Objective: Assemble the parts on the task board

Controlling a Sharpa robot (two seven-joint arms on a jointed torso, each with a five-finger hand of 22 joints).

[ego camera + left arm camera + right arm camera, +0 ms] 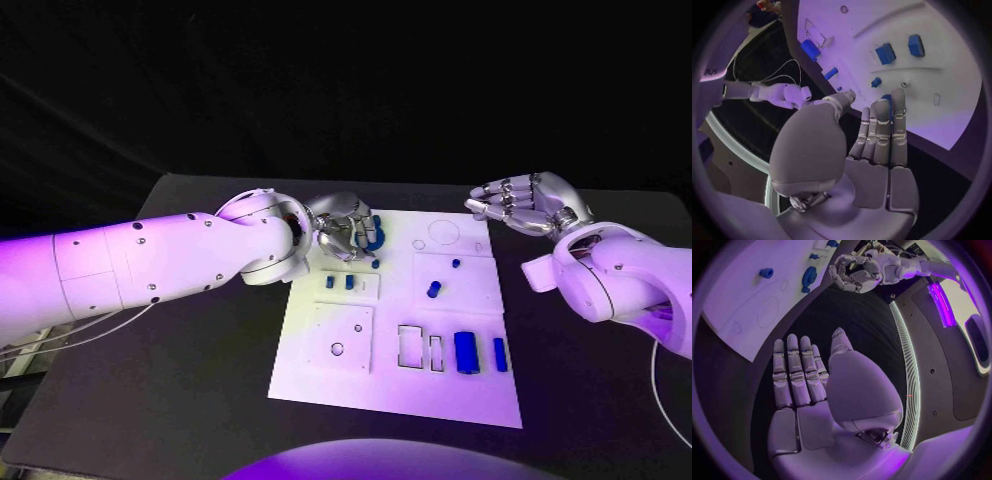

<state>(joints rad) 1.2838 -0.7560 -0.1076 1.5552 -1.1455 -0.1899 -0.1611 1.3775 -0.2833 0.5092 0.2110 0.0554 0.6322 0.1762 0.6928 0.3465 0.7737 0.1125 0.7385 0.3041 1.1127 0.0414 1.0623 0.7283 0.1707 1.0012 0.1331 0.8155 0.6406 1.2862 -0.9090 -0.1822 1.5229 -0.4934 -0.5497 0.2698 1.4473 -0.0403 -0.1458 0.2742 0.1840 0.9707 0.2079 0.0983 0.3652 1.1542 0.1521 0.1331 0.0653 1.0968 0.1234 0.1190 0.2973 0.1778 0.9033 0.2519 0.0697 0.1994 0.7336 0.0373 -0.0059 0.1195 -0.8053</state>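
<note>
- Left hand [343, 232] hovers over the far left corner of the task board [397, 395], fingers loosely apart, nothing in them that I can make out.
- Right hand [525, 203] hangs off the board's far right corner above the bench [159, 400], fingers curled, gripping nothing.
- The blue parts [467, 352] look small, hard and glossy; light and stiff by my guess, and slippery.
- Best pinched across their flat sides.
- Some lie near the middle, two blocks stand near the front edge, and a curved piece [376, 234] sits under the left hand.
</note>
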